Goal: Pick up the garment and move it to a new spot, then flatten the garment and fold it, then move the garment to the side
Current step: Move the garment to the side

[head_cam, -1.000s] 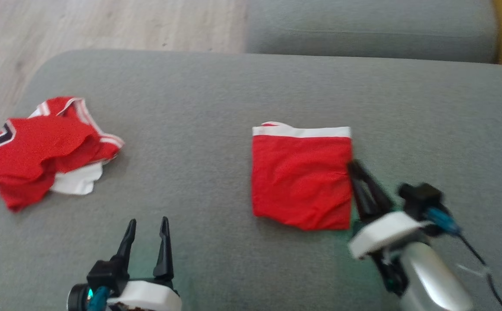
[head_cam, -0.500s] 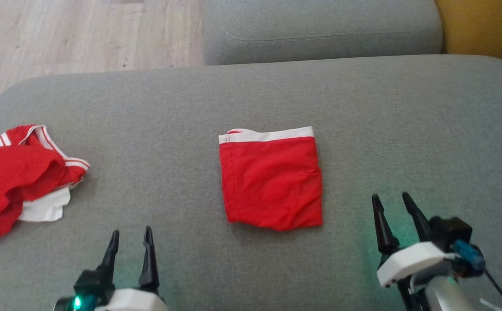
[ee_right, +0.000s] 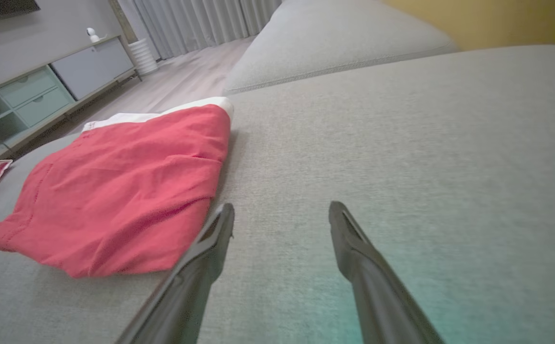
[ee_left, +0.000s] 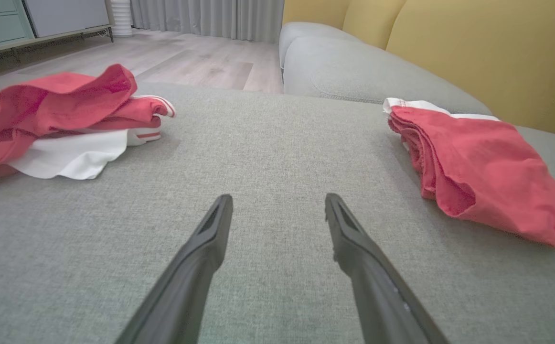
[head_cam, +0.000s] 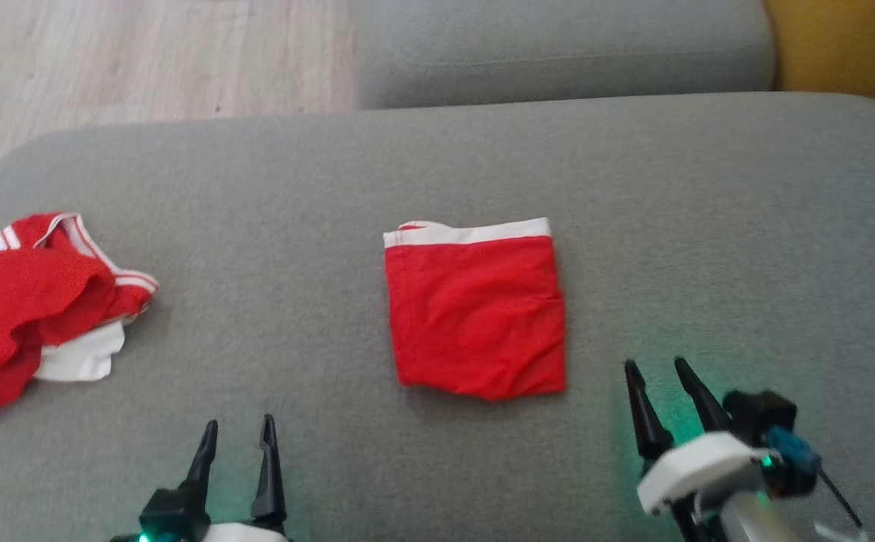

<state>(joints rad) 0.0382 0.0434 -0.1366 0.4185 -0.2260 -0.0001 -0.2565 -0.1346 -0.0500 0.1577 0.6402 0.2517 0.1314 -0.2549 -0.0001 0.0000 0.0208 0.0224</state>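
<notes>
Garment (head_cam: pixel 475 316), head view: red cloth folded square, white waistband, mid grey fabric sofa cushion (head_cam: pixel 407 165); right claw (head_cam: pixel 654 363) has just let go, backed off, spread wide, empty.
Left wrist view: left claw (ee_left: pixel 278 198) wide apart, empty.
Right wrist view: fold holds; side move probably remains.

Setting: a home living room – you are working on a sofa. What shows it:
- grey upholstered seat cushion (head_cam: pixel 633 188), with a second grey cushion (head_cam: pixel 558 53) beyond it
- yellow back cushions (ee_left: pixel 473 57) behind
- pale wood-plank floor (head_cam: pixel 144 60)
- long grey curtains (ee_right: pixel 201 24) hanging to the floor
- low cabinet (ee_right: pixel 38 91) with pale green drawers – a small white gadget (ee_right: pixel 92 34) sits on top
- white ribbed cylinder (ee_right: pixel 140 56) standing by the curtains
</notes>
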